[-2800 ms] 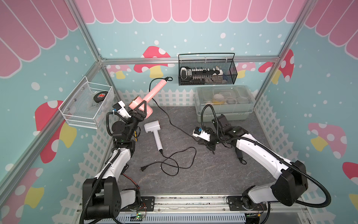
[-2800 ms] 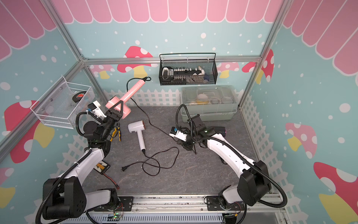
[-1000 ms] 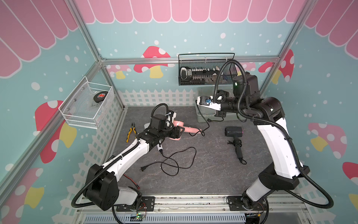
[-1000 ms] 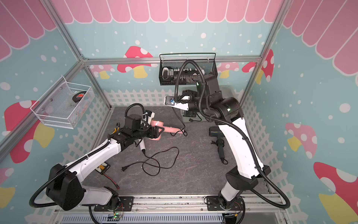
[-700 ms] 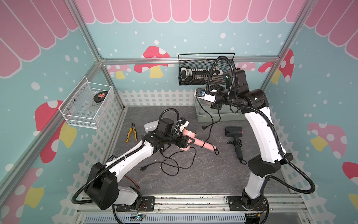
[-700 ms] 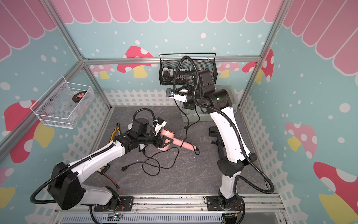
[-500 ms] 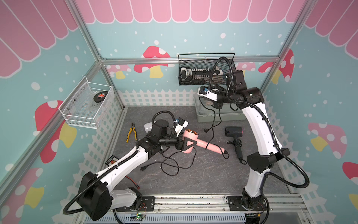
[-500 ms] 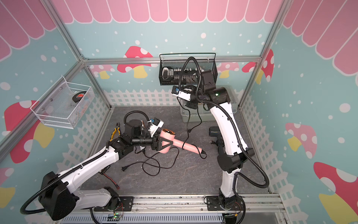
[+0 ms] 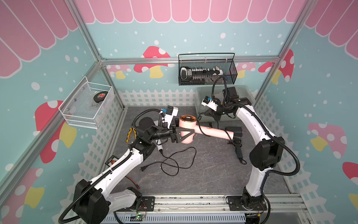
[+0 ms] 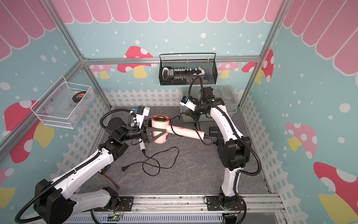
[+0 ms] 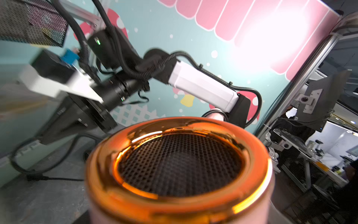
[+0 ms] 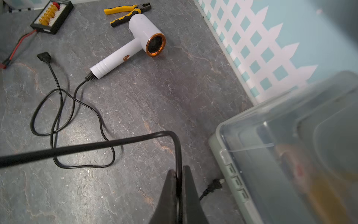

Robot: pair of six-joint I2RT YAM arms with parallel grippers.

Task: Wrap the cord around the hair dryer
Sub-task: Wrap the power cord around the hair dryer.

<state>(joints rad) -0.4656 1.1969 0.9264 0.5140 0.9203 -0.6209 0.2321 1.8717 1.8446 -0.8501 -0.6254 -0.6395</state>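
Cord (image 12: 116, 142) pinched in right claw (image 12: 179, 170) shows best from right wrist.

The left end effector (image 9: 183, 131), which held the pink hair dryer (image 9: 201, 129) raised at the far left beside the white wire basket (image 9: 85, 108) with its handle pointing up, has swung to the middle of the worktop (image 9: 203, 174). The barrel now stands gold end up and the handle points right, toward the black hair dryer (image 9: 233, 129). The right end effector (image 12: 179, 174) began low at mid-worktop, climbed to the black wire basket (image 9: 207, 81) with the cord (image 12: 96, 145) pinched, and has since dropped to just in front of the clear bin (image 9: 249, 95).
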